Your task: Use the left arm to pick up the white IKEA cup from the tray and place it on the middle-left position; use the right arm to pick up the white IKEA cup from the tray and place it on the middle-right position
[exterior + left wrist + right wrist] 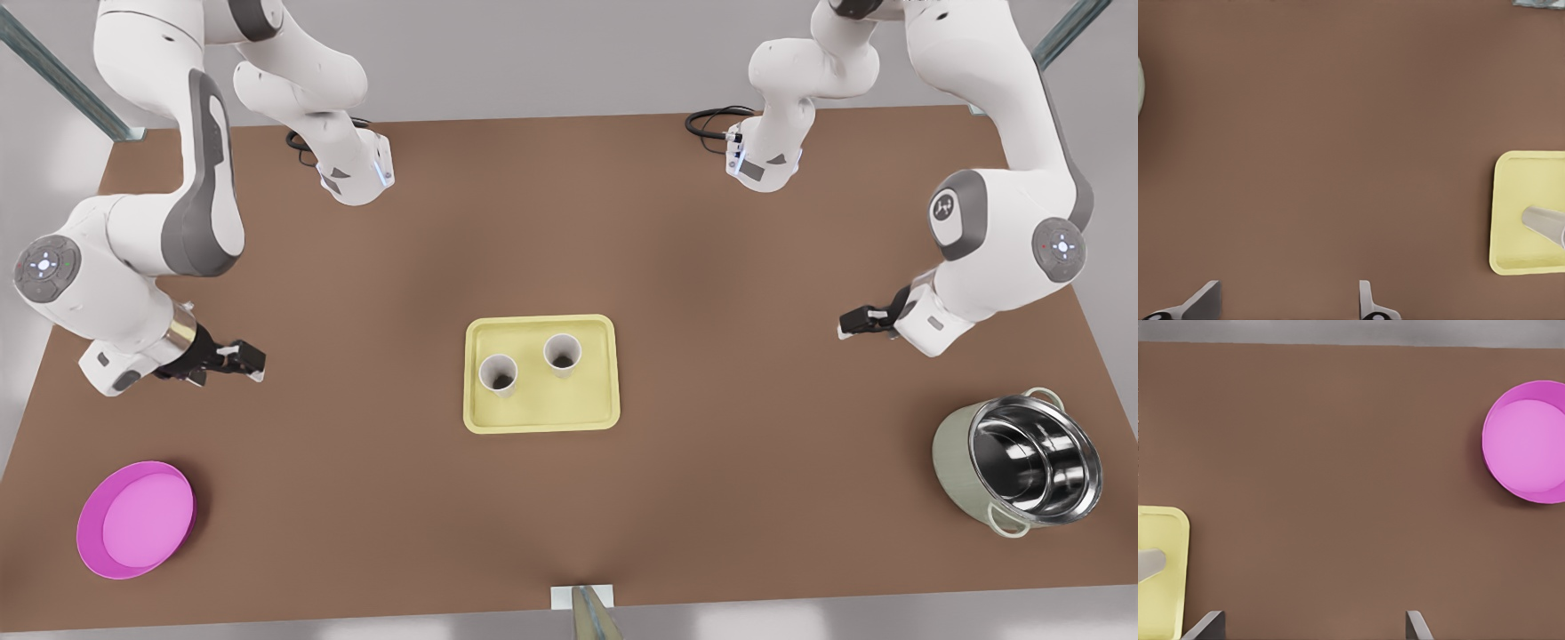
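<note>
A pale yellow tray [540, 418] lies mid-table and holds two upright white cups. One cup [498, 373] stands toward the front view's left, the other cup [562, 353] toward its right. My left gripper [846, 324] hovers open over bare table well off the tray's right side in the front view. In its wrist view the left gripper [1286, 310] is empty, and the tray [1511, 257] and a cup [1543, 222] sit at the picture's edge. My right gripper [252, 360] hovers open far off the tray's left side. The right wrist view shows that gripper [1311, 630] empty, with the tray [1168, 587] and a cup [1150, 563].
A round magenta-pink dish [135, 520] [1528, 440] sits near the front-left corner of the brown table [356, 498]. A shiny steel pot [1018, 462] with handles stands near the front-right corner. Both arm bases stand along the far edge. Wide bare tabletop lies either side of the tray.
</note>
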